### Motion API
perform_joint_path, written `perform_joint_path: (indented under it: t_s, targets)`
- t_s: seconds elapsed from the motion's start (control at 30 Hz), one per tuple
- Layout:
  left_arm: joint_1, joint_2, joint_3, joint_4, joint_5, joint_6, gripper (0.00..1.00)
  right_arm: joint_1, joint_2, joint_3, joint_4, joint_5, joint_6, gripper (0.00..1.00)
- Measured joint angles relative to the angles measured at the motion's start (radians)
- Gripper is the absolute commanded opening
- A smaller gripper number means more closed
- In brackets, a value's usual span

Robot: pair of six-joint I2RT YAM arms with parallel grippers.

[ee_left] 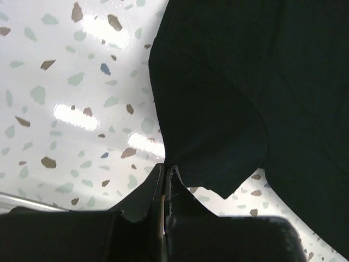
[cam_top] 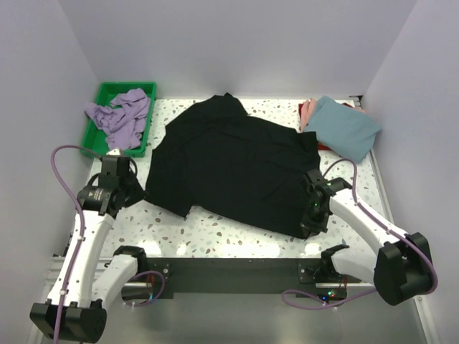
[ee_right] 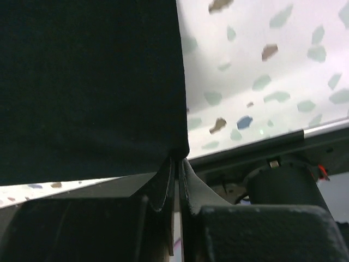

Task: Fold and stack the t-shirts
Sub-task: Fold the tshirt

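Speckled terrazzo table point(cam_top: 215, 233) fills a white-walled booth, with both arms reaching in from its near edge.

The left gripper point(ee_left: 166, 168) is clamped flat, its two dark fingers pressed together on a point of cloth. This is the edge of a sleeve of the black t-shirt point(cam_top: 229, 165), which fans up and to the right from the fingertips in the left wrist view. From above, this gripper sits at the shirt's left border, well above the table.

The right gripper point(ee_right: 177, 159) is likewise pinched closed. A lower corner of the same black cloth runs down into the slit between its fingers. The cloth spreads up and to the left, and bare tabletop shows to the right of it. In the overhead view this hand is at the shirt's near right corner, close to the table's front edge.

Between the two hands the black t-shirt lies spread across the middle of the table, rumpled, with one end towards the back wall.

Further out, at the back left, a green tray point(cam_top: 89, 135) holds the crumpled lavender t-shirt point(cam_top: 120, 115). It lies close to the black one.

At the back right is a small pile just beside the black shirt's far corner. The folded teal-blue t-shirt point(cam_top: 343, 125) is on top. The pink t-shirt point(cam_top: 307, 109) peeks out at its left, and a sliver of the dark red t-shirt point(cam_top: 323, 147) shows beneath.
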Motion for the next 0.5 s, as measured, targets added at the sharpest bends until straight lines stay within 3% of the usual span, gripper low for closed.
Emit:
perform_joint_path:
  t_s: [0.5]
  targets:
    - [0.0, -0.173, 0.08, -0.269, -0.027, -0.006, 0.0, 0.039, -0.117, 0.028, -0.214, -0.088, -0.003, 0.0]
